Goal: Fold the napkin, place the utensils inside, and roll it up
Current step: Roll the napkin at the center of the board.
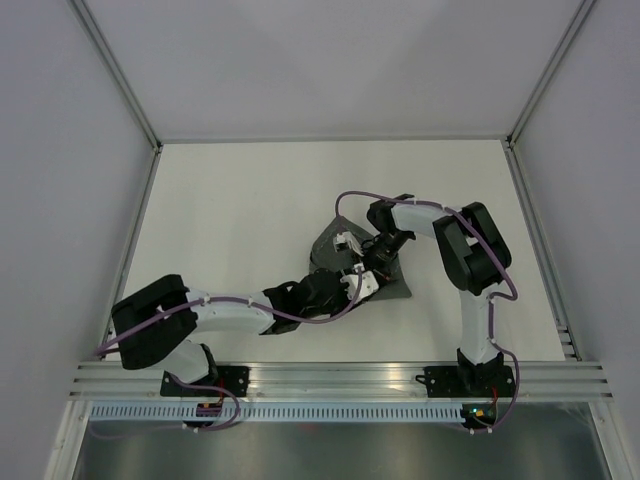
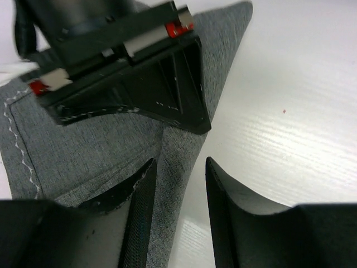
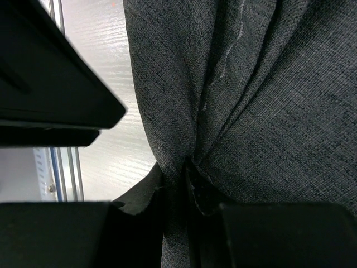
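Note:
The dark grey napkin (image 1: 327,250) lies bunched at the table's middle, where both arms meet. My right gripper (image 1: 377,253) is shut on a gathered fold of the napkin (image 3: 251,100), and the cloth is pinched tight between its fingers (image 3: 178,173). My left gripper (image 1: 353,284) stands open just beside it. In the left wrist view a folded edge of the napkin (image 2: 100,139) runs along the inner side of the left finger (image 2: 142,195), with bare table between cloth and the other finger, so the left gripper (image 2: 180,162) holds nothing. The right gripper's black body (image 2: 128,72) hangs just ahead. The utensils are out of view.
The white table (image 1: 250,200) is boxed in by pale walls and metal frame posts (image 1: 120,75). A ribbed aluminium rail (image 1: 330,378) carrying both arm bases runs along the near edge. The left arm's purple cable (image 1: 240,300) trails along its forearm.

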Robot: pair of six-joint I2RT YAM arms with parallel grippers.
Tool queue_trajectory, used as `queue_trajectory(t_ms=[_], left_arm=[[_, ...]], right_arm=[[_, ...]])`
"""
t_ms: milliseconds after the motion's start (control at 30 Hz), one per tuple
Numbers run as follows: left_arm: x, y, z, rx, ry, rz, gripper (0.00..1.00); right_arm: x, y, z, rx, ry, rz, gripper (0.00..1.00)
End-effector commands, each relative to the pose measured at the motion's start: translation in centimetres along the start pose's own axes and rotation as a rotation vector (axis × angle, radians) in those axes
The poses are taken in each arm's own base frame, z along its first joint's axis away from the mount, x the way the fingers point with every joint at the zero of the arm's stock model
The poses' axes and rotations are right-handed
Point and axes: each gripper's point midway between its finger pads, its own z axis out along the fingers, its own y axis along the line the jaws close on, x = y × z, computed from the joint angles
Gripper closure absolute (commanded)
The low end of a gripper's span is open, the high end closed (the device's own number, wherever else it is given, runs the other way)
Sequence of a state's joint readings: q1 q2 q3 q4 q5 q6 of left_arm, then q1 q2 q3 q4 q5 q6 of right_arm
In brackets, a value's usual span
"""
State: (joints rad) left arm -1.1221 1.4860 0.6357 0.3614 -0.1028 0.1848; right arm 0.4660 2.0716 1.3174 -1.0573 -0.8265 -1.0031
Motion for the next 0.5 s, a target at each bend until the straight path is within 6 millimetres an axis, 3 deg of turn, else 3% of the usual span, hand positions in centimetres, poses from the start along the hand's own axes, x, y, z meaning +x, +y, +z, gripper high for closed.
queue_trajectory(t_ms=[0, 467], left_arm=[[-0.3, 0.5, 1.1, -0.008, 0.018, 0.13, 0.54], [1.2, -0.9, 3.7, 0.057, 0.04, 0.181, 0.53]], right_arm=[[5.4, -2.7, 1.5, 0.044, 0.204, 0.03, 0.89], [5.5, -3.5, 1.8, 0.033, 0.227, 0.07, 0.89]])
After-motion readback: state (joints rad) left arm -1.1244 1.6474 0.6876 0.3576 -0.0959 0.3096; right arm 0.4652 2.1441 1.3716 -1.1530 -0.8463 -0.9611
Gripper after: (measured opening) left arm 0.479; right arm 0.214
